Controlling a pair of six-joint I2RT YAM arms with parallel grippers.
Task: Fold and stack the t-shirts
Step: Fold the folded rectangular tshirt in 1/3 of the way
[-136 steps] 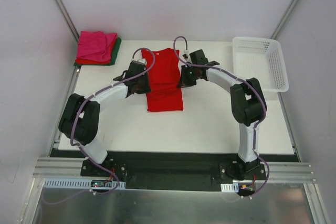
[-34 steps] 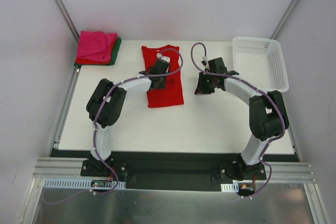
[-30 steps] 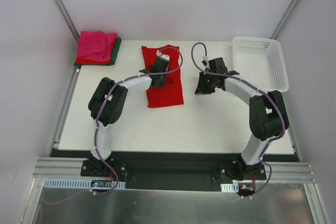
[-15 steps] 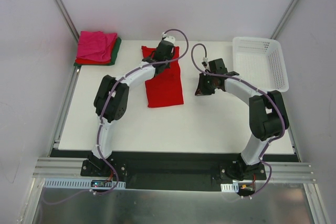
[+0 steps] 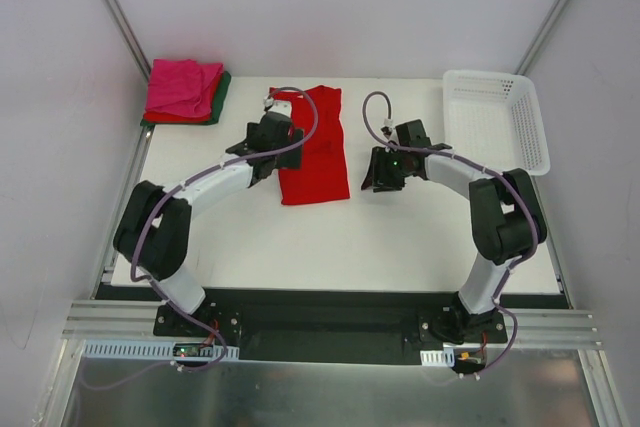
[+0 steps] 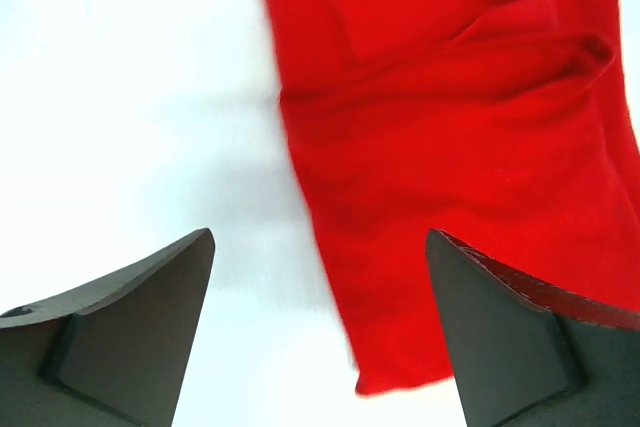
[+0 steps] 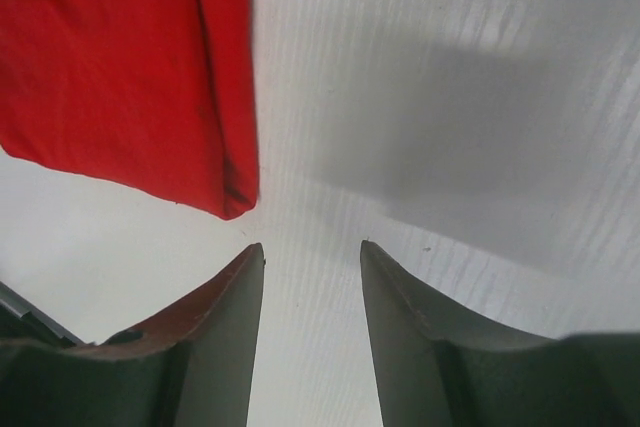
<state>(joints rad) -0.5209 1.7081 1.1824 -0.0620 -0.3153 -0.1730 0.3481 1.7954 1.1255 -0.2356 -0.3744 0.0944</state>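
A bright red t-shirt (image 5: pixel 318 147), folded into a long strip, lies flat on the white table (image 5: pixel 400 237). My left gripper (image 5: pixel 270 160) hangs open over the strip's left edge. In the left wrist view the red t-shirt (image 6: pixel 460 127) fills the right side, and its near corner sits between the wide-apart fingers of the gripper (image 6: pixel 318 235). My right gripper (image 5: pixel 380 175) is just right of the strip, open and empty. In the right wrist view the gripper (image 7: pixel 311 244) is over bare table and the red cloth (image 7: pixel 120 67) ends up and to the left. A folded stack (image 5: pixel 185 90) has magenta on top, with red and dark green below.
A white lattice basket (image 5: pixel 497 119) stands at the back right corner of the table. The folded stack sits at the back left corner, partly over the table's edge. Grey walls and metal rails close in the table's sides.
My left arm has swung back from the far end of the red t-shirt to its left edge, and its jaws have gone from shut to wide open. The right jaws have widened and edged toward the shirt.
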